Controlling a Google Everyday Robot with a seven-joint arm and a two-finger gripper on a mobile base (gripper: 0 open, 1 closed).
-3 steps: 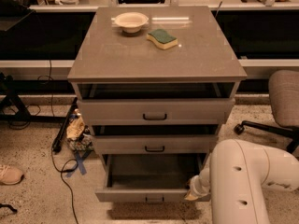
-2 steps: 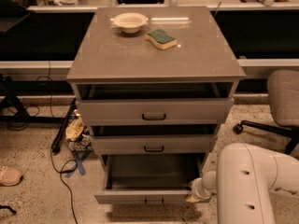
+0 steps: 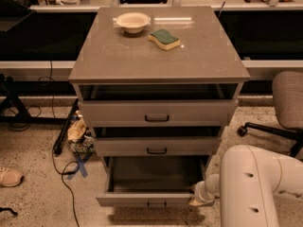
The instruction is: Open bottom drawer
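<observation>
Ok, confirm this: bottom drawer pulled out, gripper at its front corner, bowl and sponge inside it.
Wrong on one point: the bowl and sponge sit on the cabinet top, not inside the bottom drawer. The camera view shows that drawer pulled out, the gripper at its front corner.

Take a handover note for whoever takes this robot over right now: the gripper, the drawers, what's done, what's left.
Gripper: low, at the right end of the bottom drawer's front; whether it touches the front cannot be told.
Bottom drawer: pulled well out, its inside showing.
Middle drawer and top drawer: each ajar by a narrow gap.
Cabinet top: bowl and sponge.
Done: the bottom drawer is open.
Left: probably just back the gripper away; pull further only if full extension is wanted.
</observation>
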